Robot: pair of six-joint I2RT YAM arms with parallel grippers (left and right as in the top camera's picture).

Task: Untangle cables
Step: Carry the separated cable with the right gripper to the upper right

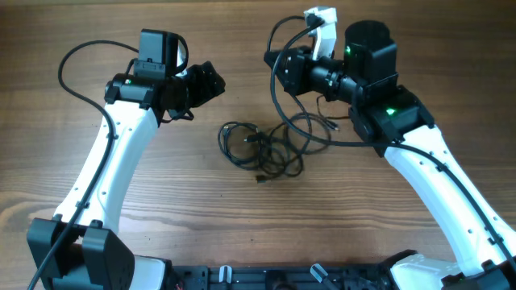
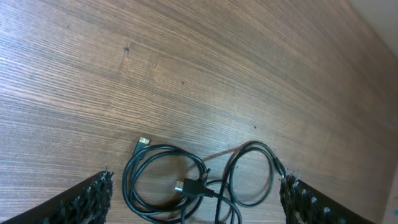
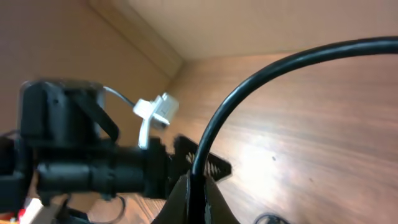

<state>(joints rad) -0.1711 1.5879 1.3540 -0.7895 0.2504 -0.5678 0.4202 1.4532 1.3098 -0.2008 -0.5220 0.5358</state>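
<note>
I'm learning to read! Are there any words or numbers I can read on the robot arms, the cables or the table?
None: no word, number or sign is readable on the cables, the table, the left arm, the right arm or the blurry white camera.

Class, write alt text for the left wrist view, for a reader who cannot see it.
A tangle of thin black cables lies looped on a wooden table. The open left gripper frames it from the bottom corners.

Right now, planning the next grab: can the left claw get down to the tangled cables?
Probably yes: the left claw is open and faces the cables, with nothing but bare table between.
</note>
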